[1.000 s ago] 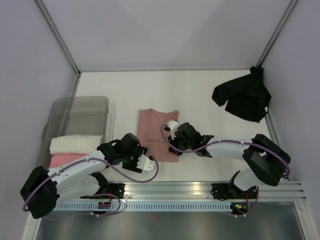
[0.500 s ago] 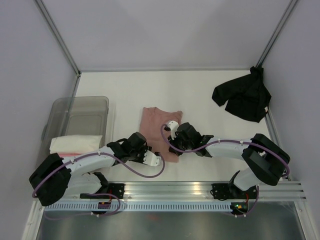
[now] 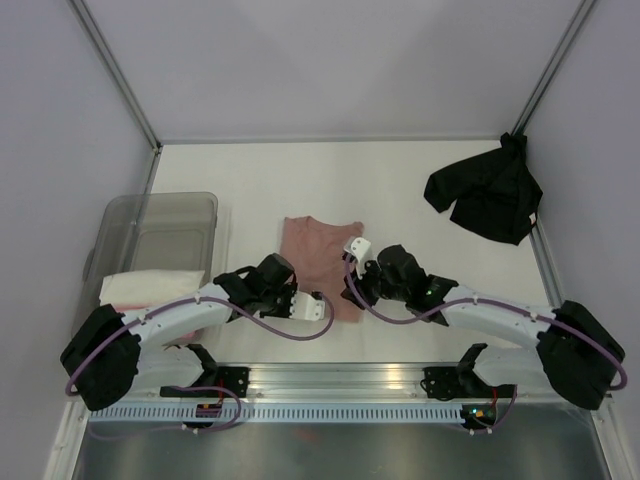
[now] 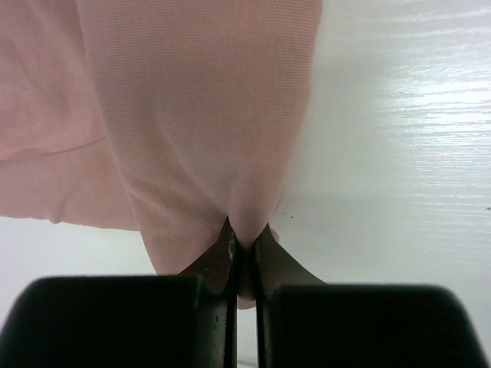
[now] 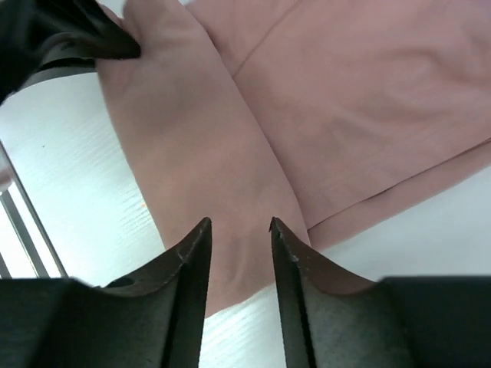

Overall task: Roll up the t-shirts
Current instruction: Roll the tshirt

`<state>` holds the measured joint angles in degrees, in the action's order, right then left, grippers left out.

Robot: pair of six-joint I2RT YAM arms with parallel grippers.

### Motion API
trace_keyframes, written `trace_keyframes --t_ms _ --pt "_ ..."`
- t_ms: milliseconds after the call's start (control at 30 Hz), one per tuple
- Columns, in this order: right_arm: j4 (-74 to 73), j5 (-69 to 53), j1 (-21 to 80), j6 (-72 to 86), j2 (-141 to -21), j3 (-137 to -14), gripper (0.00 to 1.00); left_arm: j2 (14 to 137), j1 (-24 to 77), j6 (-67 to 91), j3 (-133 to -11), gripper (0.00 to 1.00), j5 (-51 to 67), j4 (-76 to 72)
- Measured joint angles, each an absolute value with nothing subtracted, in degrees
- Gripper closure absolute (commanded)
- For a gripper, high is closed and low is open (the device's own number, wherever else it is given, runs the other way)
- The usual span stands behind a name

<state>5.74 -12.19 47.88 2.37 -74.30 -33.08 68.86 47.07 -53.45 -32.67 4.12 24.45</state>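
Where the pink shirt [image 3: 318, 248] lay folded mid-way across the table [image 3: 400, 180], the left gripper [image 4: 244, 247] was clenched on its near edge, while the right gripper [image 5: 239, 225] hung parted over the cloth, holding nothing. Light, limp and thin, it would likely sag and slip, so it was best pinched through the doubled edge at both corners.

The left arm [image 3: 170, 320] and right arm [image 3: 500, 318] are built alike, with glossy white shells on the long links and bulky matte black housings at the joints. A purple cable [image 3: 288, 337] runs outside each arm in slack loops. The left gripper [image 4: 244, 241] and right gripper [image 5: 238, 224] carry black fingers [image 5: 184, 291] tapering to thin tips, with a small white block behind them.
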Motion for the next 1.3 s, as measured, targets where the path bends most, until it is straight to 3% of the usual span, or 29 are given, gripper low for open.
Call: trace_keyframes --t_ms 200,333,500,833,900,967,1000,1033,1300 --pt "4.56 -12.53 50.74 -8.27 -60.34 -28.45 0.47 68.97 44.82 -51.37 -36.77 0.98 8.95 30.06" --pt "-0.89 -12.05 55.44 -16.71 -57.45 -28.56 0.43 69.80 42.41 -50.89 -38.48 0.98 11.75 33.21" --pt "-6.28 -8.95 61.10 -23.42 -60.90 -28.56 0.38 70.87 40.95 -50.78 -40.23 0.98 13.74 35.16" --pt "-1.21 5.39 66.22 -23.03 -72.12 -28.56 0.41 70.94 40.58 -50.57 -40.86 0.98 15.18 36.56" --pt "0.03 7.29 66.24 -22.11 -73.34 -28.58 0.45 70.94 40.25 -50.54 -40.86 0.98 15.29 37.01" --pt "0.47 8.43 66.22 -21.47 -74.56 -28.93 0.74 70.94 39.79 -50.54 -40.86 0.98 15.31 37.67" --pt "0.45 8.78 66.13 -21.02 -75.13 -29.21 0.93 70.94 39.51 -50.50 -40.88 0.98 15.29 38.11" --pt "0.32 8.91 65.93 -20.40 -75.61 -29.50 0.98 70.94 39.22 -50.41 -40.88 0.98 15.33 38.68" --pt "-4.47 -2.76 57.32 -19.49 -71.35 -31.31 1.00 71.50 38.46 -50.63 -43.48 0.98 19.73 44.03"
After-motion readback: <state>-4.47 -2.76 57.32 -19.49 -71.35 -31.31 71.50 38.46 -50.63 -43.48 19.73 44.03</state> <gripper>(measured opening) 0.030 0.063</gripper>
